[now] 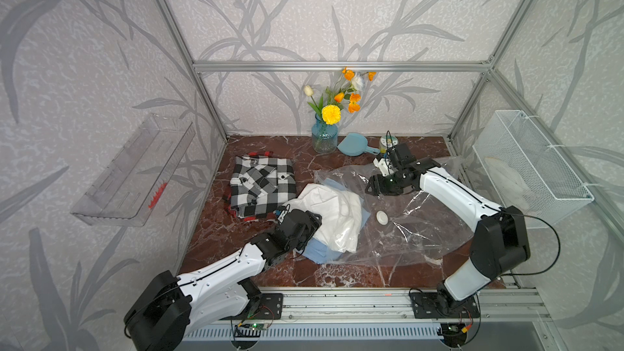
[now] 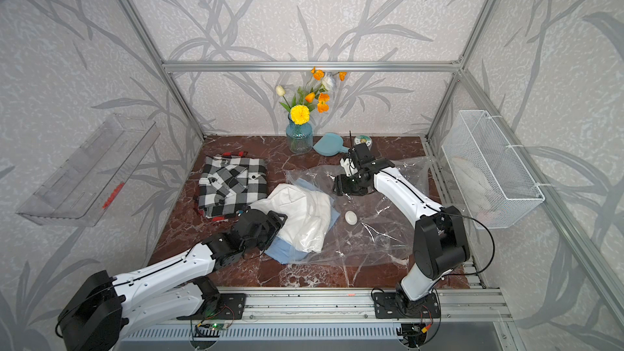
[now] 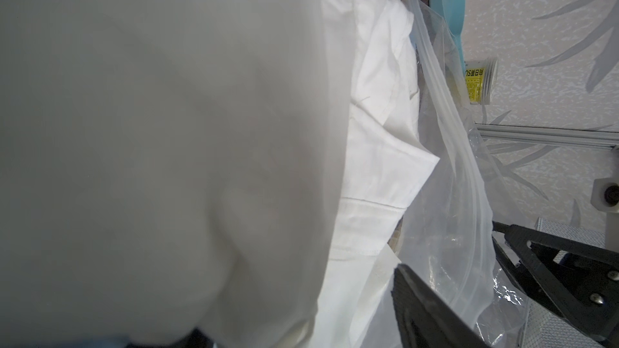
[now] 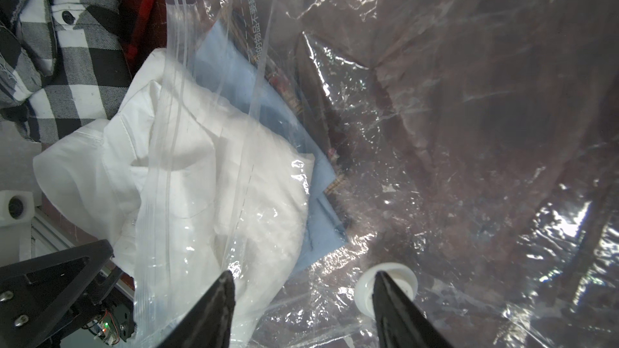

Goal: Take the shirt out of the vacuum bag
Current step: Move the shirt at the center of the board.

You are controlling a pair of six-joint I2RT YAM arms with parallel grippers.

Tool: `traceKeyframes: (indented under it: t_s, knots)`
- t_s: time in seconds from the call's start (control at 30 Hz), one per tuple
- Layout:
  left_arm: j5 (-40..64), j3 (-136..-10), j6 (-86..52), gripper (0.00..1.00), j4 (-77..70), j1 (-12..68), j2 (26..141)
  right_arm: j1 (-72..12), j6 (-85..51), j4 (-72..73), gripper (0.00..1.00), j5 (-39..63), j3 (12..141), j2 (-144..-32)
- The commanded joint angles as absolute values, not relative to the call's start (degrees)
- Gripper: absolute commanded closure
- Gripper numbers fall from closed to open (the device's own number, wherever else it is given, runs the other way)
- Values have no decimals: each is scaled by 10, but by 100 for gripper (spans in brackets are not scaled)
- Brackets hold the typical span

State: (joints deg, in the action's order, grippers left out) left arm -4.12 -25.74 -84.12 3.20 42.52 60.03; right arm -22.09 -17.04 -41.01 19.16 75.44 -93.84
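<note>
Crinkly clear vacuum bag (image 1: 415, 217), rumpled white shirt (image 1: 332, 214)

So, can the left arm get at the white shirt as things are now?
Probably yes. The left gripper is already against the white shirt, whose near part pokes out of the vacuum bag; nothing lies between them. Only the shirt's far part lies under plastic.

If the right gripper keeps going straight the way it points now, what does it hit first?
Most likely the clear film of the vacuum bag just ahead of the right gripper, beside the white valve disc. Past it lie the white shirt and the blue shirt. Depth is hard to judge.
</note>
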Motion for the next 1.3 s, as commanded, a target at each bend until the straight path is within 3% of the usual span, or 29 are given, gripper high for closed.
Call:
traceKeyframes:
  t_s: [0.0, 0.27, 0.33, 0.4, 0.57, 0.83, 1.1, 1.27]
  knots:
    - [-89, -262, -812, 28, 40, 425, 610, -224, -166, -410, 34, 195, 751, -940]
    - [-72, -293, -784, 49, 42, 425, 671, -224, -166, -409, 34, 198, 752, -942]
    - [-64, -298, -778, 60, 42, 424, 680, -225, -167, -409, 34, 199, 753, -941]
    - [-55, -305, -770, 79, 43, 424, 689, -228, -168, -408, 34, 204, 755, -940]
    - [-33, -338, -727, 98, 59, 420, 699, -246, -169, -401, 34, 222, 757, -943]
    - [9, -419, -618, 100, 159, 394, 677, -284, -191, -365, 34, 239, 732, -956]
    - [88, -553, -446, 100, 364, 312, 679, -291, -199, -345, 34, 238, 709, -996]
    - [133, -548, -406, 100, 390, 271, 687, -291, -196, -343, 35, 235, 707, -1005]
